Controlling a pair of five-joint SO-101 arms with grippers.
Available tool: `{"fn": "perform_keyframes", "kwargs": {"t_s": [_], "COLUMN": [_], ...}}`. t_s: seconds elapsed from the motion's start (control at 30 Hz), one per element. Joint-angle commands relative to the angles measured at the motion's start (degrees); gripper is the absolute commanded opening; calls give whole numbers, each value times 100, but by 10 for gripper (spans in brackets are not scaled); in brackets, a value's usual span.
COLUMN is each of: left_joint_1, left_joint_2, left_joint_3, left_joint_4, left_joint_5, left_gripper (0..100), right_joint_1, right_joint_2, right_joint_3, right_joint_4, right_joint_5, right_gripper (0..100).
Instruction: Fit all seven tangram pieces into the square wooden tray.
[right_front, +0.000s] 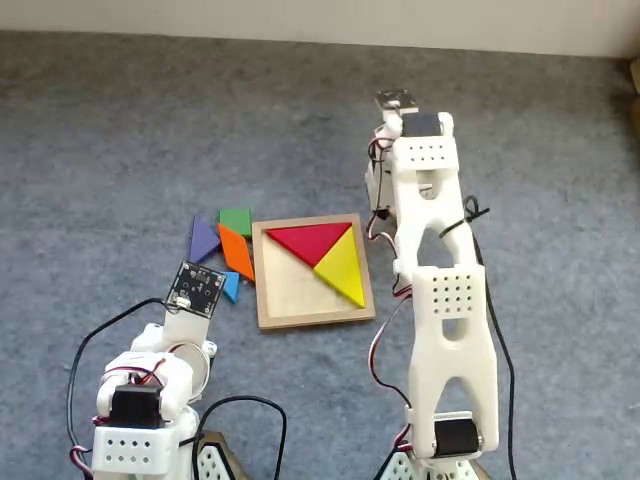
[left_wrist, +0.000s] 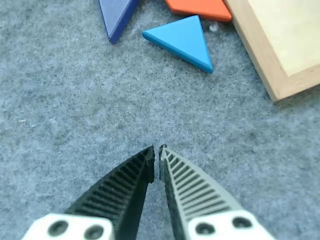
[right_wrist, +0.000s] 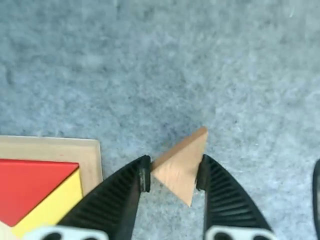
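Sitting between the fingers of the right gripper (right_wrist: 173, 173), a pale wooden triangle (right_wrist: 181, 159) is being pinched. The left gripper (left_wrist: 156, 150) is pressing its fingers together.

Right gripper (right_wrist: 172, 175) clamps plain wooden triangle (right_wrist: 181, 169) above grey carpet (right_wrist: 150, 65), beside tray corner (right_wrist: 90, 150).

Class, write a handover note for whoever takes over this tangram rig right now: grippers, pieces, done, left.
Left gripper: shut, empty, over carpet near the light blue triangle.
Right gripper: shut on the plain wooden triangle, over carpet off the tray.
Done: red triangle and yellow triangle in the tray.
Left: wooden triangle, light blue triangle, dark blue triangle, green piece, orange piece.
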Motion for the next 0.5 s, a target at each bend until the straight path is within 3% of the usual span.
{"fn": "perform_keyframes", "kwargs": {"t_s": [0.0,0.47], "left_joint_1": [40,40], "left_joint_2": [-145,-145], "left_joint_3": [110,110], "left_joint_4": [26,26], "left_joint_5": [44,44], "left_gripper": [46,46], "right_joint_1": [-92,-1411], "right_joint_2": [-664,-4514], "right_joint_3": [-154,4084], "right_joint_4": [233,198], "right_joint_5": [53,26], "right_gripper": [141,141]}}
